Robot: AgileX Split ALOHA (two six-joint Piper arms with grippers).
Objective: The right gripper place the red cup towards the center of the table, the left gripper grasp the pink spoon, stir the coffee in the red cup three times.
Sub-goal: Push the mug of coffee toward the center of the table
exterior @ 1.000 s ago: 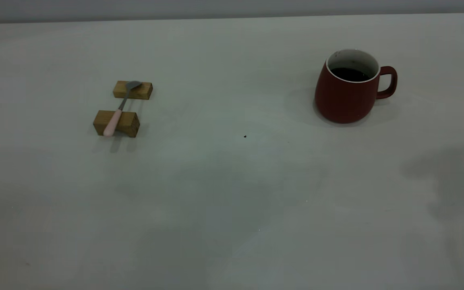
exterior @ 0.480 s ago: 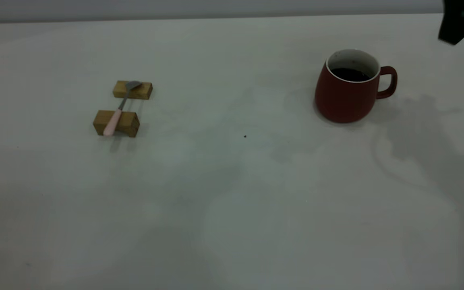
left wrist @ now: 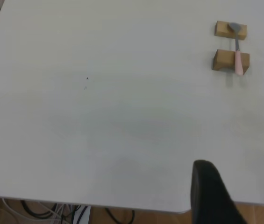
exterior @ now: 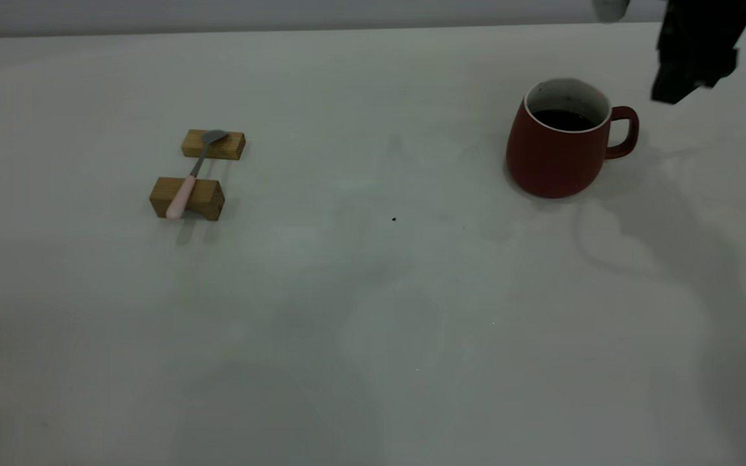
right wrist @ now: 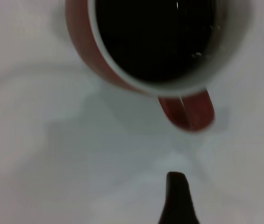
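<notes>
The red cup [exterior: 557, 158] stands at the table's right, its handle [exterior: 625, 131] pointing right, with dark coffee [exterior: 564, 120] inside. My right gripper [exterior: 693, 61] hovers above and to the right of the handle, touching nothing. From its wrist I look down on the cup rim [right wrist: 122, 77], the coffee [right wrist: 155, 37] and the handle [right wrist: 188, 109]; one black finger [right wrist: 176, 198] shows, with bare table beside it. The pink spoon [exterior: 186, 182] lies across two wooden blocks at the left. My left gripper [left wrist: 241, 186] is open and empty near the table's edge, far from the spoon [left wrist: 238, 55].
The spoon's bowl rests on the far wooden block [exterior: 214, 145] and its handle on the near block [exterior: 187, 198]. A tiny dark speck [exterior: 394, 219] marks the pale table [exterior: 373, 310] near its middle. Cables hang below the table edge [left wrist: 52, 212].
My right gripper has come in from the upper right and dropped down-left towards the cup's handle. Cup, spoon and blocks have stayed put.
</notes>
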